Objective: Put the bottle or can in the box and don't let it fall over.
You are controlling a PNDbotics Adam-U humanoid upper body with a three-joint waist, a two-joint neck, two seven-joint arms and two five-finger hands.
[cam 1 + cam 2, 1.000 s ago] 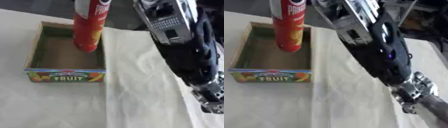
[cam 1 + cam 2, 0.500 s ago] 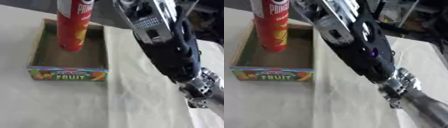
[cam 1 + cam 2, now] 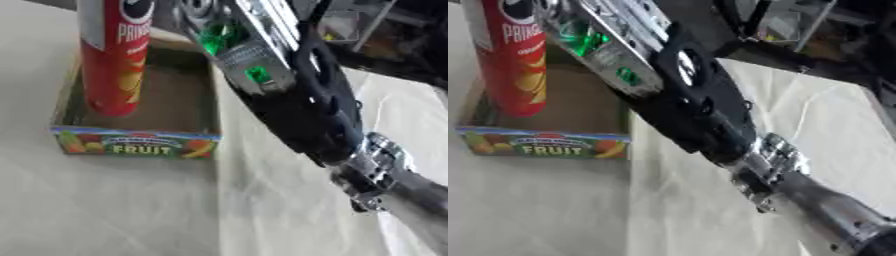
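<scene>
Upright, can hangs over box in right hand

— What is under everything?
— A big pale cloth with soft folds.
— And far back?
— Dark, blurry stuff past the cloth. I cannot tell what.

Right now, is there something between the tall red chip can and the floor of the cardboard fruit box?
Nothing visible. The tall red chip can is still held upright above the cardboard fruit box, its base not yet on the box floor.
</scene>
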